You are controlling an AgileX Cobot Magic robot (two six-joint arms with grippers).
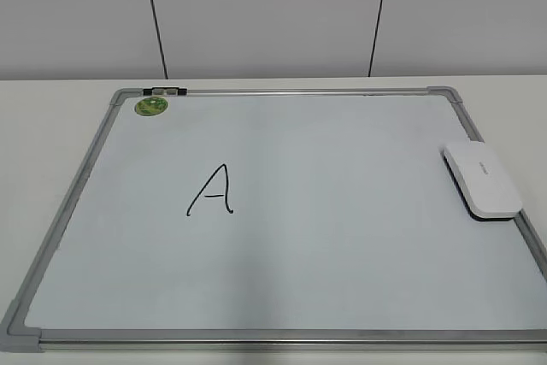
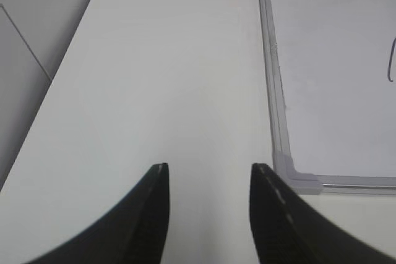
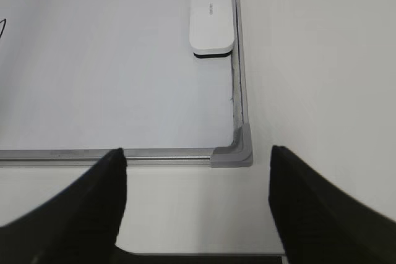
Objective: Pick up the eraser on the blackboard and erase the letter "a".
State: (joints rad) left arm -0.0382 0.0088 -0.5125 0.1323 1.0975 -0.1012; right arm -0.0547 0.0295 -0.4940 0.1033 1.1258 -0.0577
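— Well, where is the eraser [image 1: 481,179] to be found?

— It is seen lying flat on the whiteboard [image 1: 342,237], white face up and dark felt down, against the board's right frame rail, roughly midway along that rail. Nothing is touching it.

— And the letter "a"?

— Only one drawn mark is seen on the whiteboard, a black capital-looking letter [image 1: 210,191] left of the board's centre, well apart from the eraser. No smaller lowercase letter can be made out, so this mark is taken as the target. A round green magnet [image 1: 152,106] is stuck near the board's far left corner.

— How are the grippers placed?

— The right gripper [image 3: 198,208] is held off the whiteboard's near right corner, jaws spread wide, nothing between them. The left gripper [image 2: 207,211] is held over bare table [image 2: 154,78] beside the board's left rail, jaws likewise parted and empty. Neither appears in the exterior view.

— Which step is in hand, then?

— Judged from this, the pick-up has not yet been begun. The right gripper would need to be carried forward along the right rail, lowered over the eraser, and closed across its narrow sides, with care that the frame is not fouled.
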